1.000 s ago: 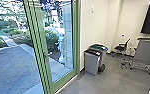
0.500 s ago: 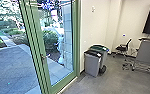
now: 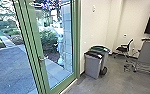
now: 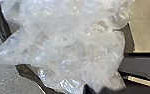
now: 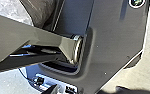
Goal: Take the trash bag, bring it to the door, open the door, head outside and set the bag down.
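The grey floor [image 3: 116,81] carries two bins [image 3: 92,67], a dark chair [image 3: 123,49] and a wheeled grey stand [image 3: 149,53].

Daylight enters at the left of my head view, bleaching the foliage [image 3: 6,11] near the upper left, while violet-blue glare streaks the glass door [image 3: 33,37], whose left uprights lean. The wall [image 3: 98,27] looks evenly pale. My left wrist view catches white glints on the trash bag [image 4: 71,45]; my right shows bright floor [image 5: 141,77] with dark shadow.
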Robot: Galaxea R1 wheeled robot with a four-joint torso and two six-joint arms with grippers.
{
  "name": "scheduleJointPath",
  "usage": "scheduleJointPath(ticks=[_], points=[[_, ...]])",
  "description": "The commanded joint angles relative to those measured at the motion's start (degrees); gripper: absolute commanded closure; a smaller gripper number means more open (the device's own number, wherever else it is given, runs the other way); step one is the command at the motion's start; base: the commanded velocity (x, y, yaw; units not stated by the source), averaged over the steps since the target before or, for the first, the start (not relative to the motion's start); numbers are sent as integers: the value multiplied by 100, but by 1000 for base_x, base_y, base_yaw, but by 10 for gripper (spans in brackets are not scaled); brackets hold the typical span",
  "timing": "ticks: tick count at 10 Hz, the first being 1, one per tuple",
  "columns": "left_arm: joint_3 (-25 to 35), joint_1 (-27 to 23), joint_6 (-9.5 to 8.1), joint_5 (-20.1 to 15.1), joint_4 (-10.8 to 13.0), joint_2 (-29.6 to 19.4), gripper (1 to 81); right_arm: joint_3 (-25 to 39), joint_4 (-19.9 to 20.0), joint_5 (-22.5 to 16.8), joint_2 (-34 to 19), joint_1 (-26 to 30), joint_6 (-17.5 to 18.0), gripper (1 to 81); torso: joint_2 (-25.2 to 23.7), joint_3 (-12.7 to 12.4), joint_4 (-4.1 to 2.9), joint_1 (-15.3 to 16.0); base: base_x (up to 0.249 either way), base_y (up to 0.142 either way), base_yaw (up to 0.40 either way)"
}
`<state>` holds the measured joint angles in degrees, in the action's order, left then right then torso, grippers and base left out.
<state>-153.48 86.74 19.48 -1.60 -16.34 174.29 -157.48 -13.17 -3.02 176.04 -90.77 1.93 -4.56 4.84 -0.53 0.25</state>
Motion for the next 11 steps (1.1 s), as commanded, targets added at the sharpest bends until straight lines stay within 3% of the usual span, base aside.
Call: scheduleJointPath(ticks=[1,8,11], points=[[11,-258,29,-368,-28,10,811,16,-37,-322,47,248,1,10,0,0,0,0,168,0,0],[20,-258,29,-368,-28,10,811,16,-37,-322,39,230,1,10,2,0,0,0,170,71,0],[11,-258,29,-368,-28,1,811,16,-28,-295,30,186,1,10,2,0,0,0,171,0,0]])
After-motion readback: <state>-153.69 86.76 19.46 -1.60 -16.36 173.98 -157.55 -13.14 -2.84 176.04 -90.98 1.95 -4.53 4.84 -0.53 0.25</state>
